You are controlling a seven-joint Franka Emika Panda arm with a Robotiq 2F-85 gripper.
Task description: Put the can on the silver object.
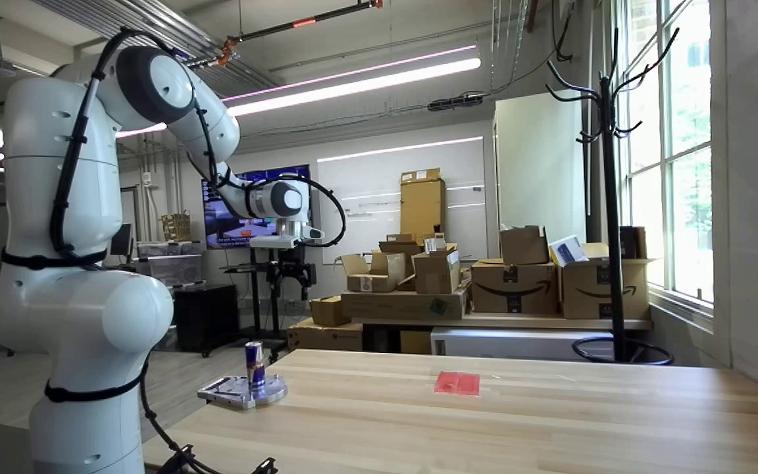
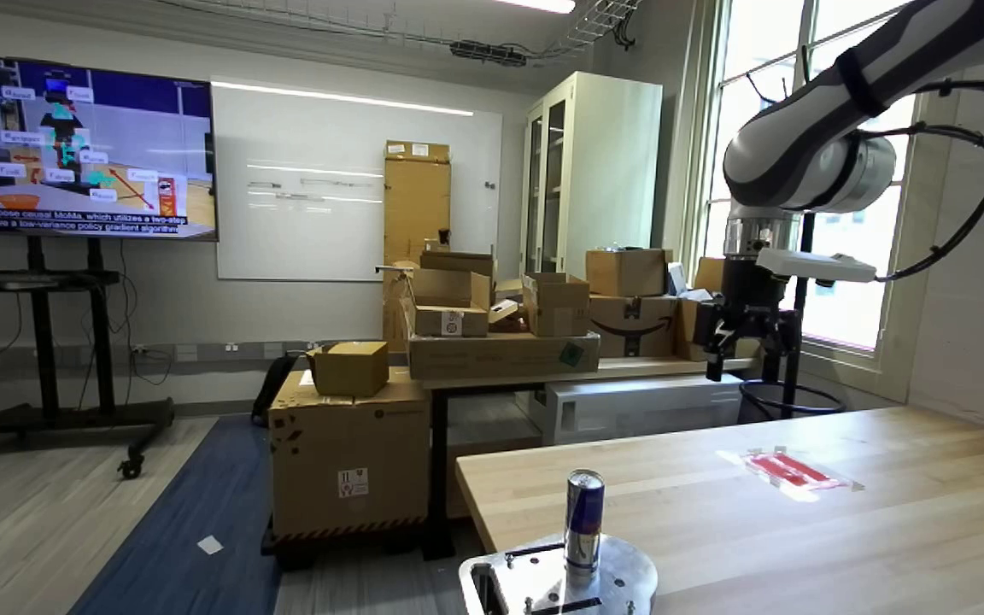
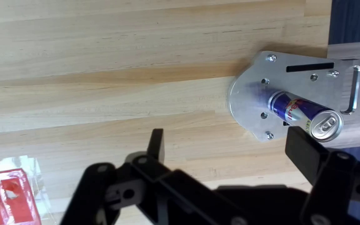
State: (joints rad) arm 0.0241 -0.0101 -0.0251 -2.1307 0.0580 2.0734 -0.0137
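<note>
The can [image 1: 255, 364], slim and blue-purple with a silvery top, stands upright on the silver object [image 1: 229, 392] in both exterior views. The silver object is a flat metal plate with slots, screws and a handle cutout; it also shows in an exterior view [image 2: 631, 571] under the can [image 2: 584, 523]. In the wrist view the can [image 3: 297, 107] rises from the plate [image 3: 247, 98] at the right. My gripper [image 3: 226, 137] is open and empty. It hangs high above the table, apart from the can; it also shows in both exterior views [image 1: 290, 284] [image 2: 742, 371].
A flat red item [image 1: 456, 383] is taped to the wooden table [image 1: 550, 428]; it also shows in the wrist view [image 3: 8, 200]. The plate's handle end juts past the table edge. Cardboard boxes [image 1: 514, 286] and a coat rack [image 1: 612, 217] stand behind the table.
</note>
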